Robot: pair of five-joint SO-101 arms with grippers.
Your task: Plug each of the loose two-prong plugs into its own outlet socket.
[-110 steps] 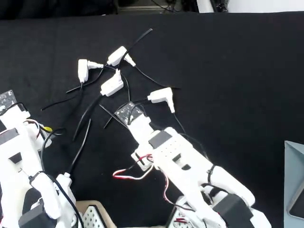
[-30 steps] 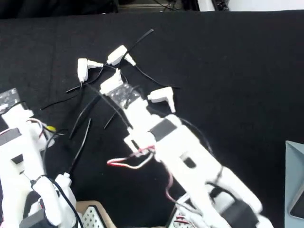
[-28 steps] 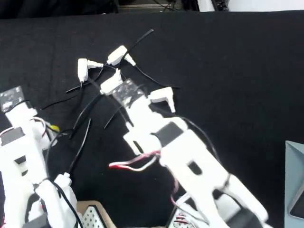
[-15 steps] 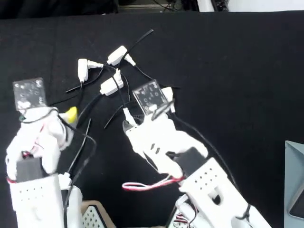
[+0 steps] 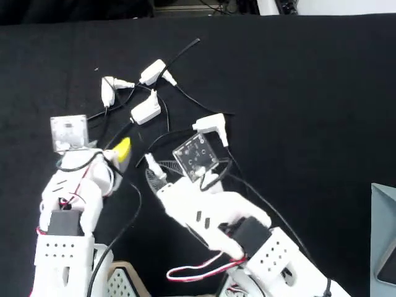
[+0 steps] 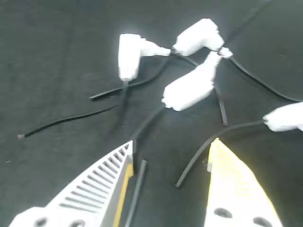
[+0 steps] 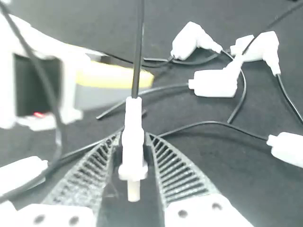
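Black table (image 5: 297, 93) carrying white connectors (image 5: 146, 110) in a far cluster | right gripper (image 7: 132, 138) clamping plug (image 7: 131, 158), axis lying along jaws, cord (image 7: 138, 47) leading ahead toward cluster | left gripper (image 6: 173, 144) hanging open, nearer it | I'm watching alignment.

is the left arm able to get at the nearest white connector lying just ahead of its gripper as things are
Probably yes: the left gripper is open and the white connector lies uncovered just ahead of its gap. A thin black cable crosses between them and might get caught.
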